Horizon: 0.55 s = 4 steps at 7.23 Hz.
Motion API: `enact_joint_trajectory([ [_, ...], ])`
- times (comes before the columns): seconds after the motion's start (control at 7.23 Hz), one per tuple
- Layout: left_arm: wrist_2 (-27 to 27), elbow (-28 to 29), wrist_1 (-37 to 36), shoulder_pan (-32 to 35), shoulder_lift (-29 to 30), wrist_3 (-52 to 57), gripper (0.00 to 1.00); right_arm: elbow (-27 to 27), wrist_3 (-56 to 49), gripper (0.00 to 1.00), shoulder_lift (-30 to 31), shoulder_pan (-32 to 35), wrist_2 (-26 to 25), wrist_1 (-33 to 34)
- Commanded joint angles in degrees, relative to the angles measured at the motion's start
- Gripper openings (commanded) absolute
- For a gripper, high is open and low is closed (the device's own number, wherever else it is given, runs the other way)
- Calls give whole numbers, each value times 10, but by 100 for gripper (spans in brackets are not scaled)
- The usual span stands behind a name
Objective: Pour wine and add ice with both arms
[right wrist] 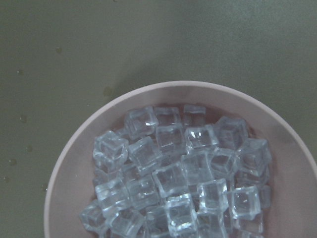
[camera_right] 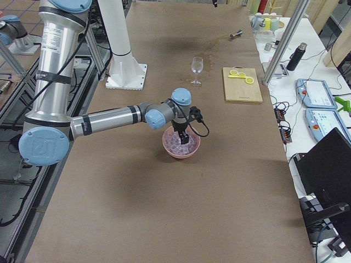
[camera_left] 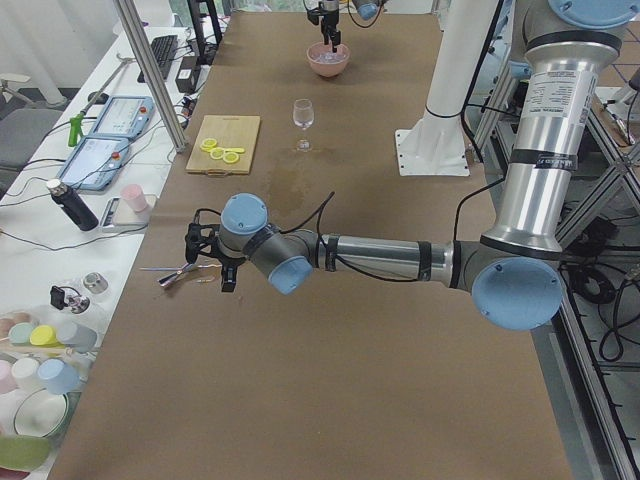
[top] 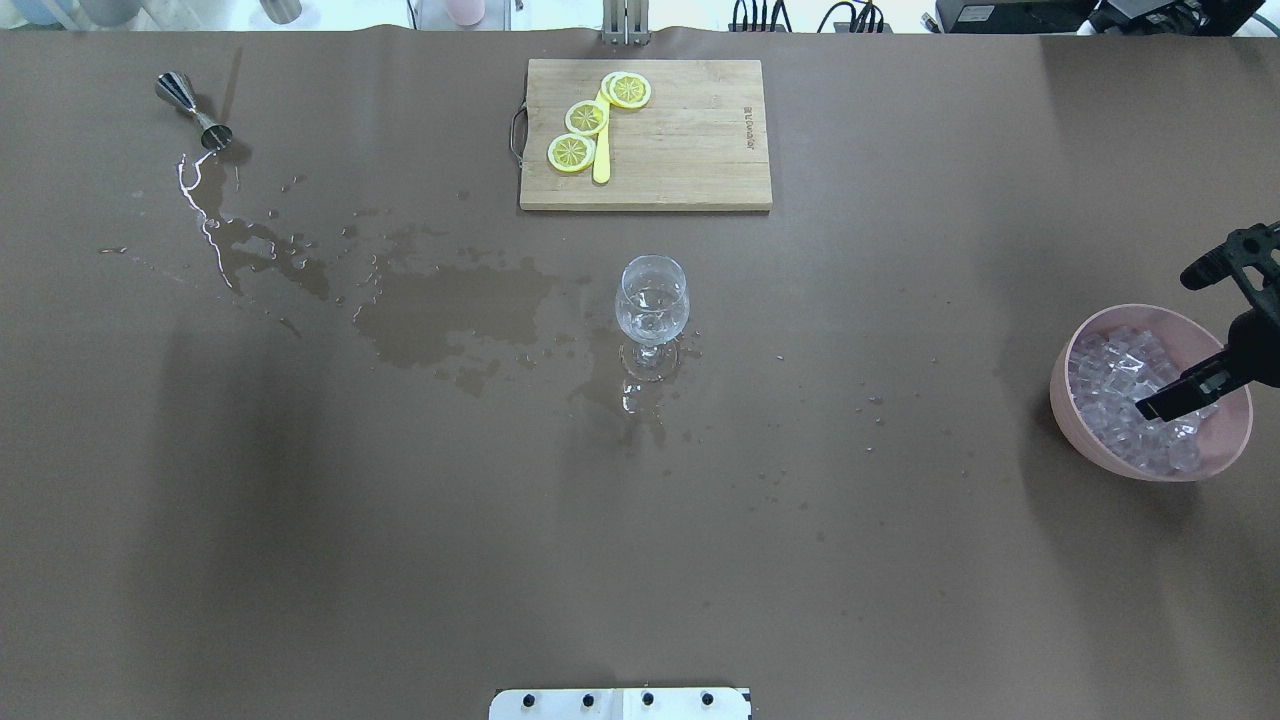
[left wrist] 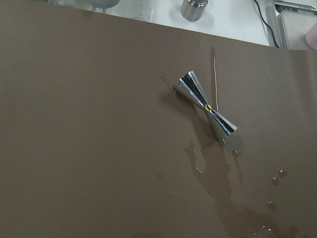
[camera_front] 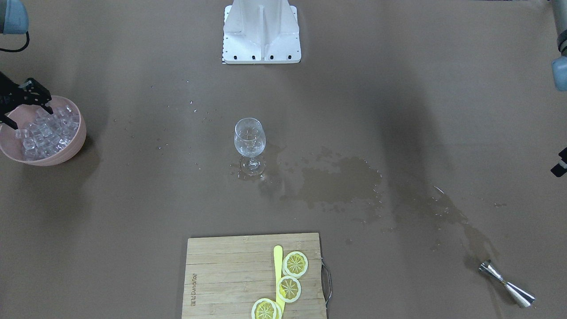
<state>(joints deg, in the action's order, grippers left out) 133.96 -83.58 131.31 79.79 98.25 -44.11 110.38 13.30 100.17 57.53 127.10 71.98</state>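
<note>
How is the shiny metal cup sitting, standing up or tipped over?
Tipped over. The jigger lies on its side on the brown table, and a wet spill spreads from one of its open ends.

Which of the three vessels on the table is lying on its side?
The steel jigger; the wine glass and pink bowl stand upright.

One glass (top: 652,300); one bowl (right wrist: 74,198); ice cubes (right wrist: 173,178) past counting; one board (top: 690,150); at least three lemon slices (top: 571,152); one jigger (left wrist: 205,104); two arms (camera_left: 380,255).
</note>
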Motion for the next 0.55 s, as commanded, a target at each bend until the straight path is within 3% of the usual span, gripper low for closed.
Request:
enact_joint_trajectory([
  [0.0,0,1,0,-1,-1,2,98,-30,-4,86,-22,-9,-16,0],
  [0.14,0,1,0,-1,-1,3,98,-42,-5,82,-30,-11,-19,0],
  [0.28,0,2,0,0,0,3,98,-42,-5,63,-31,-10,-19,0],
  [0.41,0,2,0,0,0,3,98,-39,-5,28,-27,-9,-17,0],
])
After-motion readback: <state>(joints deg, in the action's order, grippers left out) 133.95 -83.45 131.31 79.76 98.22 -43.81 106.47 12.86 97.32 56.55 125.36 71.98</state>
